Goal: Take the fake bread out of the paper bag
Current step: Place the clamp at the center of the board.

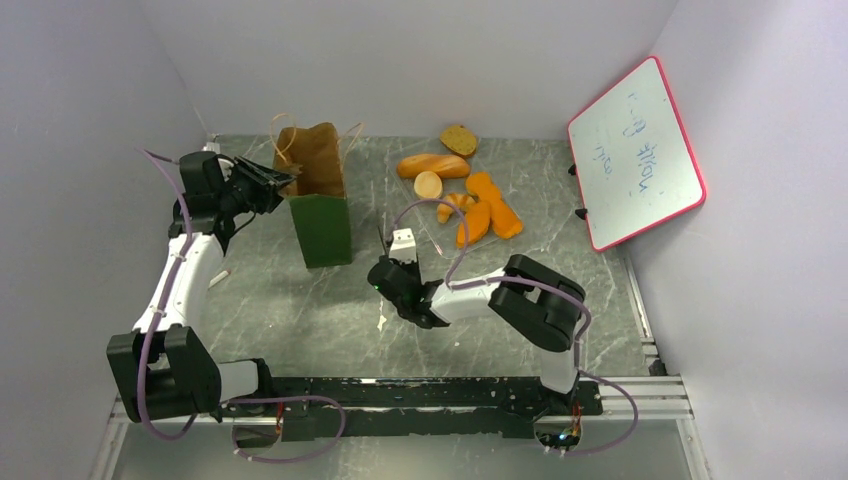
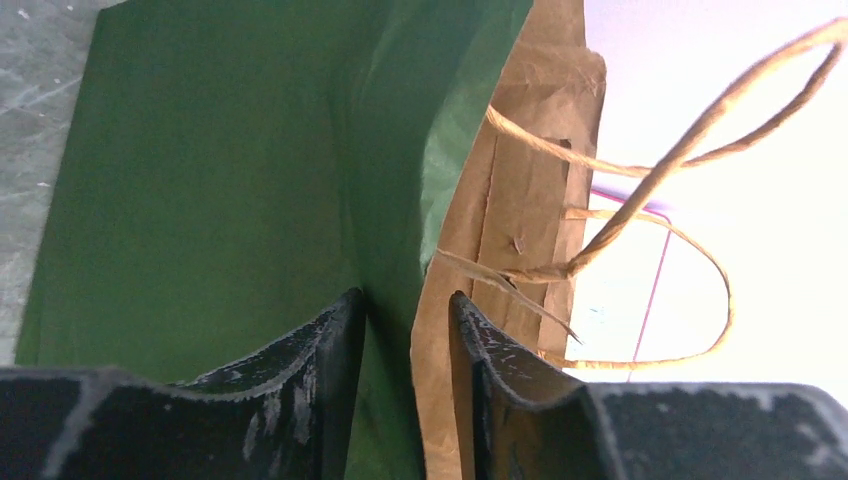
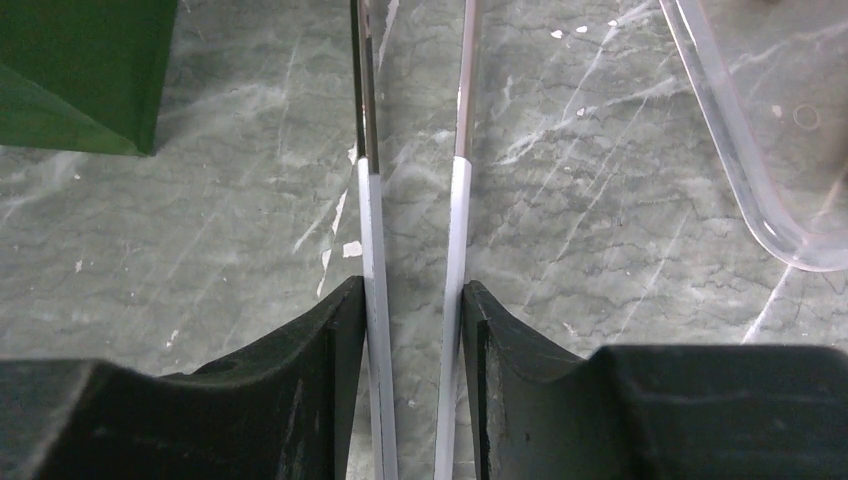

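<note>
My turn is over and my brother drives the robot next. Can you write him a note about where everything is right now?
Left hand: open, fingers on either side of a side wall of the paper bag, at its rim.
Right hand: holding the tweezers, over the table.
Fake bread: several pieces lie in a clear plastic tray on the table to the right of the bag, which stands upright.
Done: those pieces are out.
Left: the bag's bottom is hidden, so check it for more bread.

Blue handwriting stands on the pink-framed whiteboard (image 1: 636, 155). It is too small and tilted to read.
</note>
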